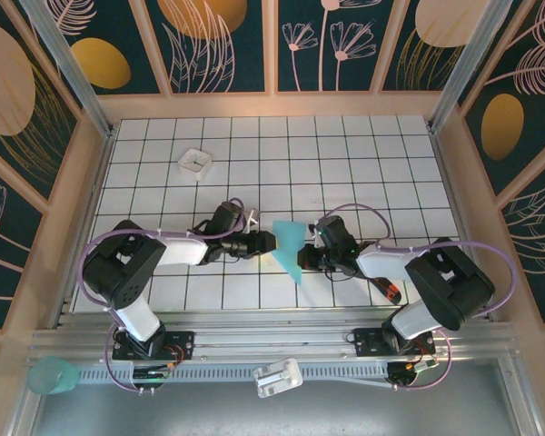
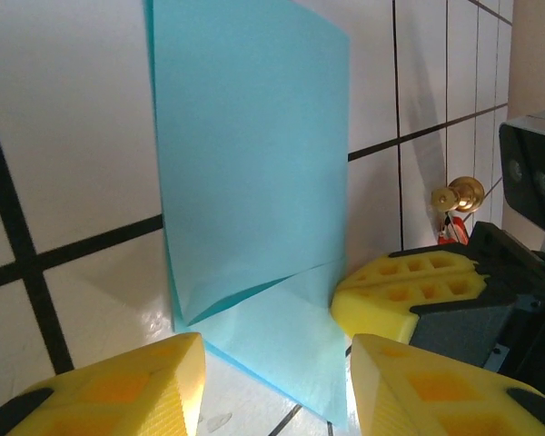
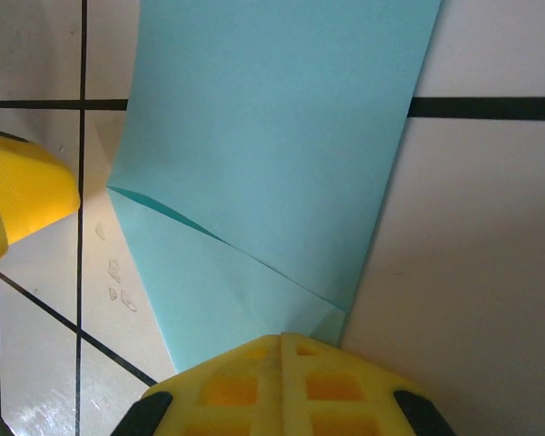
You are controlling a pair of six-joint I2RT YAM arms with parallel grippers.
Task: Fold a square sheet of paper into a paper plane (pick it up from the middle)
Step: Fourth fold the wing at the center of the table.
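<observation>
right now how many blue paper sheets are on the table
1: the square sheet of paper, partly folded, lies between the left end effector and the right end effector.

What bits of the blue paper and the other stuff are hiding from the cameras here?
- Top view: the paper is too small to show its folds.
- Left wrist view: the paper's top is cut off by the picture's upper edge.
- Right wrist view: the paper's bottom corner is hidden under the right fingers. I cannot tell whether they pinch it or just press on it.
- Top view: the black and orange tool is partly hidden by the right arm.
</observation>
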